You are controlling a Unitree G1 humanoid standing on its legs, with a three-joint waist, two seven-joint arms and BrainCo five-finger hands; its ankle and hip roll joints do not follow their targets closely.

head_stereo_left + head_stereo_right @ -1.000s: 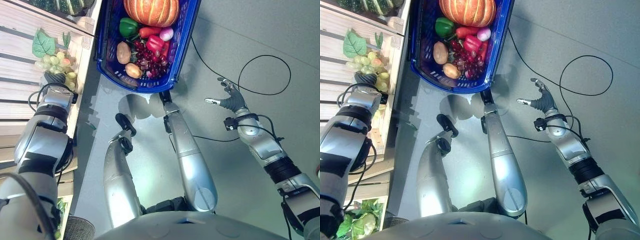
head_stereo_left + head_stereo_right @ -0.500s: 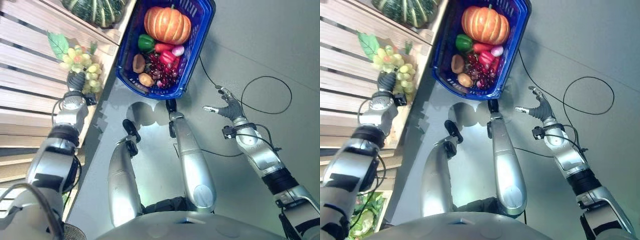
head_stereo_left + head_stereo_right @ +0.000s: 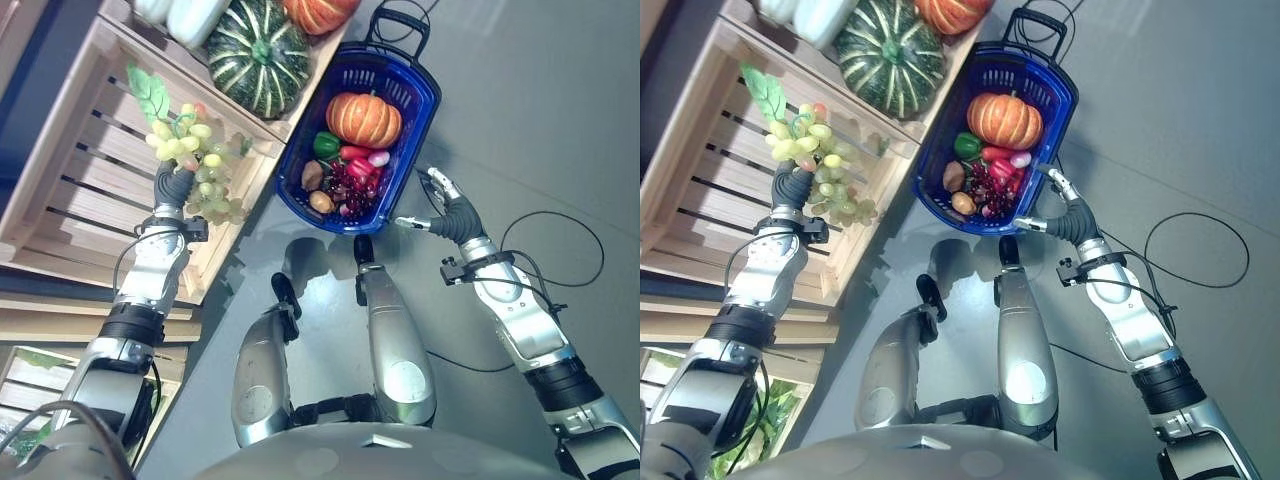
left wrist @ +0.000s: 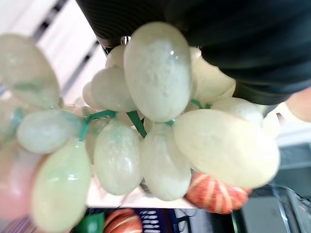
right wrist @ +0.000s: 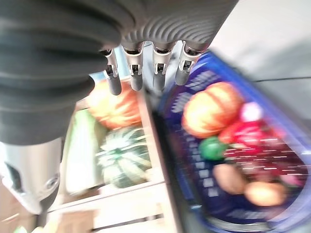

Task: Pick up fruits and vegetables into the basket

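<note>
Around the stem of a bunch of pale green plastic grapes, our left hand has its fingers curled, lifting the cluster clear of the slatted wooden crate so it can travel. Our right hand hangs with fingers spread and empty just beside the blue plastic basket on the floor, which already carries an orange pumpkin. A striped green squash sits in the crate behind.
</note>
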